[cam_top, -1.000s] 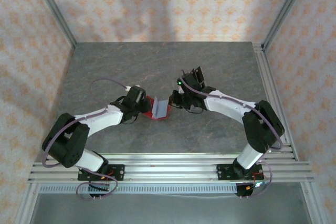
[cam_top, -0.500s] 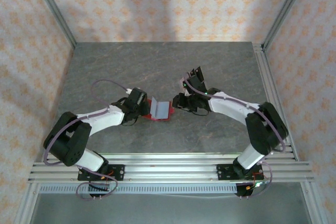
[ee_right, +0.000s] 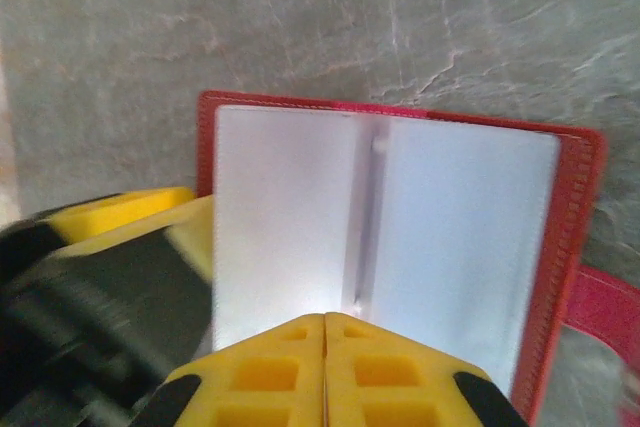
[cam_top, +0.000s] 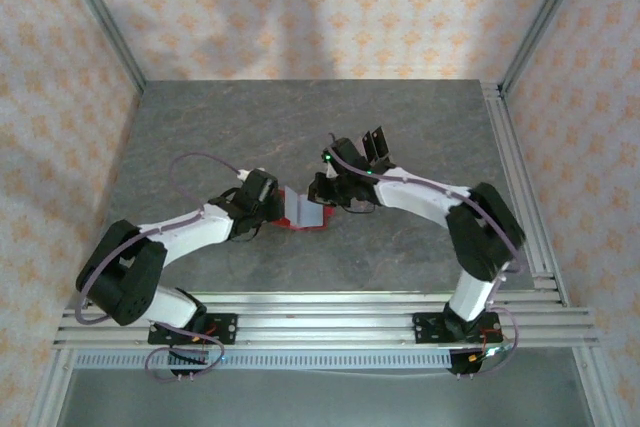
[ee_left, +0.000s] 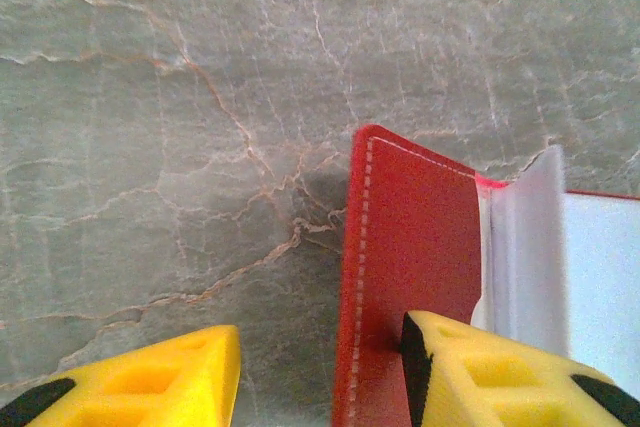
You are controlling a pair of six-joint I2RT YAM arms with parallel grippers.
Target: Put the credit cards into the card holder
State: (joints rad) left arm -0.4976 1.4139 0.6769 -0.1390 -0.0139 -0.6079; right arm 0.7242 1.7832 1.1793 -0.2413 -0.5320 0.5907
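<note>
Inspected counter (cam_top: 200, 137): grey stone. Located card holder (cam_top: 303, 213) near its middle, well clear of all four edges, spread open with the pale lining up and one inner leaf partly raised.

Found left claw (ee_left: 318, 332) at the holder's left edge, fingers standing apart, one finger (ee_left: 490, 372) laid on the red outer cover, nothing squeezed between. Found right claw (ee_right: 325, 319) at the holder's right side, fingers pressed together tip to tip over the lining, nothing visible between them.

Observed two pale panels (ee_right: 290, 217) inside the holder. Could not tell, through the glare, whether bare pockets or credit cards already seated.

Judged the task still in progress: holder open, no card held or being inserted. Left outstanding: confirmation of seated cards.

Against one second ago: recorded right claw nearer the holder, shifted toward the counter's left edge. Recorded left claw and holder at much the same post. Against half a second ago: noted right claw, then drawn back from the holder, brought in again over its lining.
</note>
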